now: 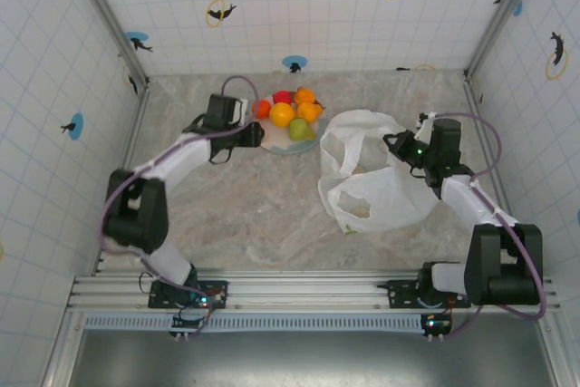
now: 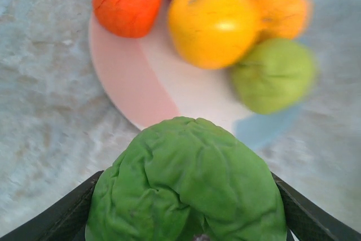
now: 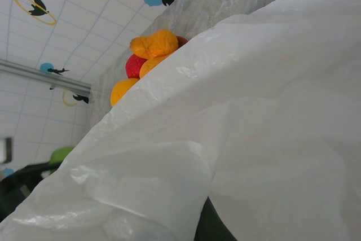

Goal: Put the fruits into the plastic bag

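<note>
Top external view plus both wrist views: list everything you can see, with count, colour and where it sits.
plate: one, pale pink, far middle of the table.
fruits: six; one red, one orange-red, one yellow-orange, two orange, one smooth green; heaped on the plate.
green wrinkled fruit: one, green, held up in the left gripper just off the plate's near-left edge.
plastic bag: one, white translucent, right of the plate, its right rim lifted.
table: one, marbled grey-beige.
walls: white tiles with blue dolphin stickers, on three sides.
left gripper: black, closed on the green wrinkled fruit.
right gripper: black, shut on the plastic bag's right rim.
</note>
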Robot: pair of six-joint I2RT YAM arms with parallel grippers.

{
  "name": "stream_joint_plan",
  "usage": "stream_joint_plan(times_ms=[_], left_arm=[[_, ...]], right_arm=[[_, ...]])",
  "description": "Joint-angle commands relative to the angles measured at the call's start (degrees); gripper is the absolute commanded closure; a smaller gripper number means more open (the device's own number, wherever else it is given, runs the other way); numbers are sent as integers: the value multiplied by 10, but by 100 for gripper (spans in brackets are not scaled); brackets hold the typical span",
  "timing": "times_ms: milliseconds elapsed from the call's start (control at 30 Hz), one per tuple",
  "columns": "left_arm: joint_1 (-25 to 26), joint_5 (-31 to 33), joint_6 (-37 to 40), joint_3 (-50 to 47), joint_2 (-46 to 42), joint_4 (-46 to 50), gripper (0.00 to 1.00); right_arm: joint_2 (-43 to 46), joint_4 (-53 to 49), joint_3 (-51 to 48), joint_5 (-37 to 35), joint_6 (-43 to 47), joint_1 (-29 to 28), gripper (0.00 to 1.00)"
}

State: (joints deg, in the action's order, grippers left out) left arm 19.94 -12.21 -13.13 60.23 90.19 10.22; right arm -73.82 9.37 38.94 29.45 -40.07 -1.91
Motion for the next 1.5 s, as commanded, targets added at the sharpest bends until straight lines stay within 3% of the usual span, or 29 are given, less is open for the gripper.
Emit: stream_joint_plan(times_ms=[0,133,267,467,800,1000,1467], left_arm=[[39,-77,-65,-117,-88,-91,48],[151,-69,-90,-199,-156,-118,48],[251,-46,-103,-220,-151,-144,49],[318,-54,-114,-190,-74,-202,50],[326,-48,-104,-91,65,-229,53],[327,-52,-180,-85,89,-327,52],[336,56,-296,-49,182,-443,46]], right_arm=[[13,4,18,-2,-2,-2,100],[7,5,20,-2,-5,-4,100],[2,7,25,-4,-10,-9,100],[1,9,29,-7,-16,-16,100],[-5,22,22,13,-47,-37,100],[13,44,-3,10,-80,-52,100],[69,138,-90,-20,-231,-97,100]])
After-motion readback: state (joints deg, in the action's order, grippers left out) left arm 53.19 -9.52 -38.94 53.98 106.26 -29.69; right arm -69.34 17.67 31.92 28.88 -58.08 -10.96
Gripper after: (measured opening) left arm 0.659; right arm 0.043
